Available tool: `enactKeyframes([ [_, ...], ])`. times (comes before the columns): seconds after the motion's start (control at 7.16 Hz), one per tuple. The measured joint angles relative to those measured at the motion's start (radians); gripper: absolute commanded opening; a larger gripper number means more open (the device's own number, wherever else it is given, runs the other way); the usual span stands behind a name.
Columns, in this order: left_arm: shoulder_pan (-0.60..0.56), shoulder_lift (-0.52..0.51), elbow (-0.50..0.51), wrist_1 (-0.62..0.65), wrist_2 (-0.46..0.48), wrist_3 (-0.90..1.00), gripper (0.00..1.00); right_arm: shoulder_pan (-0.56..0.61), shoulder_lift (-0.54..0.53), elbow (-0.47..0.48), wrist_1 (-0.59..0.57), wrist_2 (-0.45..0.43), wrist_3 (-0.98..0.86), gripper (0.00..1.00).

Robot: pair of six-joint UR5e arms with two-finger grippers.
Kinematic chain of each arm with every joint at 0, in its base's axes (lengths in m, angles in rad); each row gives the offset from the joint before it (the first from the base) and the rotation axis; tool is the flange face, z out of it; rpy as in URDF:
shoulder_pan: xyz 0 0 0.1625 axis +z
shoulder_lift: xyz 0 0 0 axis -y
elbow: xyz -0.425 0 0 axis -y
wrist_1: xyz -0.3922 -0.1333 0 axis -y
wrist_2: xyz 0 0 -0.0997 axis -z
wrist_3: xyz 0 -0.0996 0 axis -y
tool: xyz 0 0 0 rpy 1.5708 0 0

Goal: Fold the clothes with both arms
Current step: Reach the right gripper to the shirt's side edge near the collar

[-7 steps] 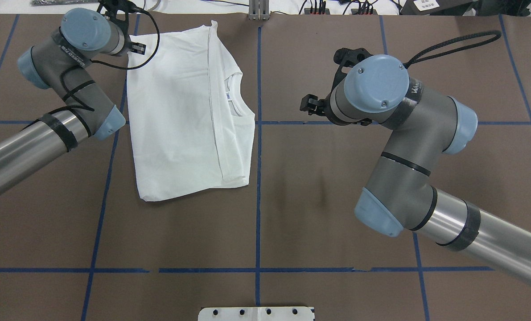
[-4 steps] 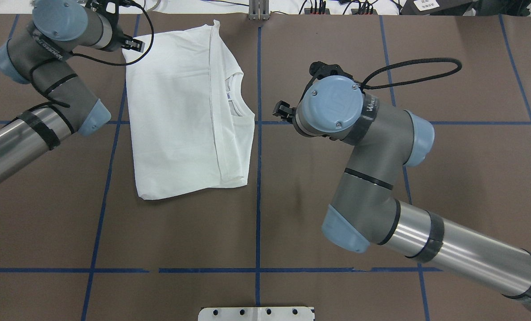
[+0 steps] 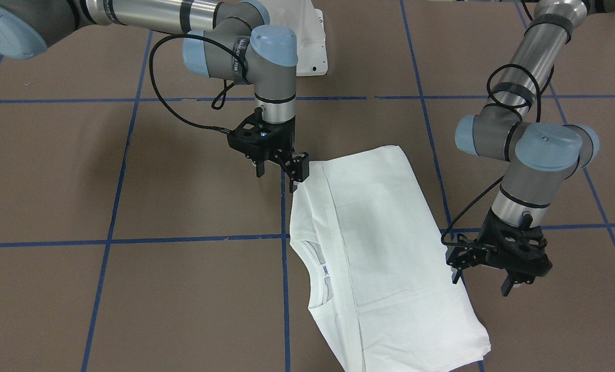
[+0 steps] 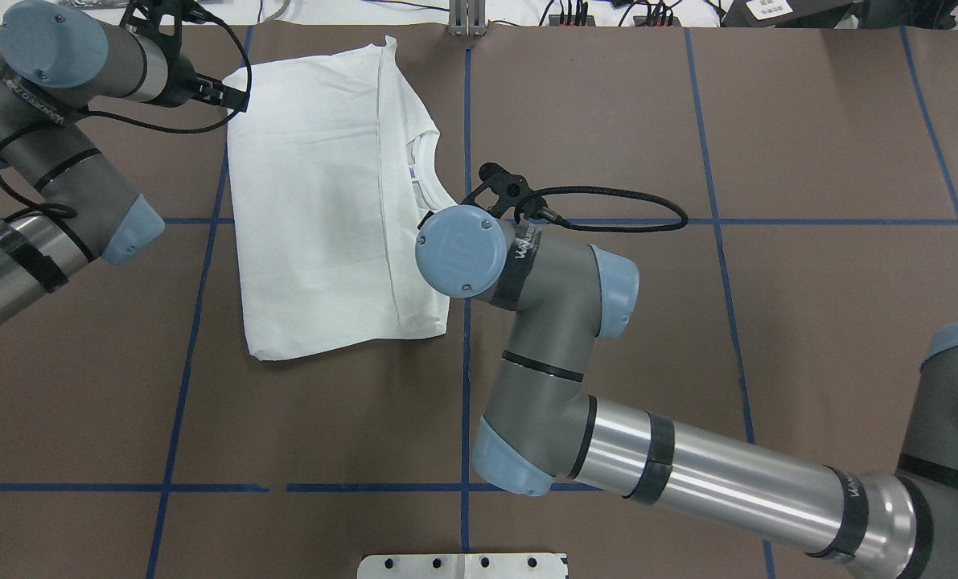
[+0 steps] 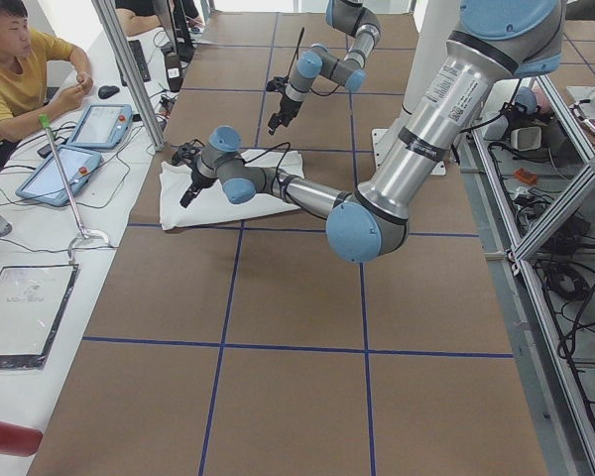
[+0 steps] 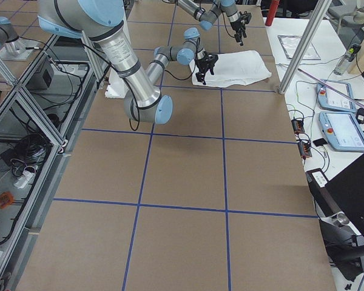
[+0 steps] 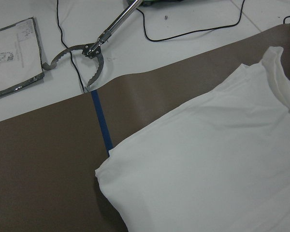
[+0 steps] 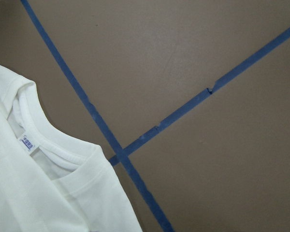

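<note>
Jaws wide, right gripper [image 3: 278,174] and left gripper [image 3: 481,282] flank the folded T-shirt [image 3: 390,243]; pinching only one thin layer could undo the fold.

A brown-covered table [image 4: 326,418] is marked into squares by blue tape lines [image 4: 84,487]. Along one long side runs a white bench [image 5: 30,258] holding two tablet-like pendants [image 5: 62,174], where a person in a yellow shirt [image 5: 5,94] sits. An aluminium post [image 5: 129,69] rises beside it. Cables [image 6: 24,148] lie under metal framing opposite.
</note>
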Motion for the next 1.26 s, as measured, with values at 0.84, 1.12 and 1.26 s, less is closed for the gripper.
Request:
enactKeyframes([
  [0.84,0.003,0.049,-0.041,-0.013,0.000,-0.017,1.00,-0.055,0.120,-0.256,0.099,-0.075,-0.006,0.72],
  [1.12,0.006,0.050,-0.041,-0.014,0.001,-0.019,1.00,-0.062,0.117,-0.257,0.075,-0.081,-0.053,0.54],
  [1.26,0.007,0.050,-0.041,-0.014,0.001,-0.019,1.00,-0.065,0.117,-0.257,0.071,-0.086,-0.071,0.18],
])
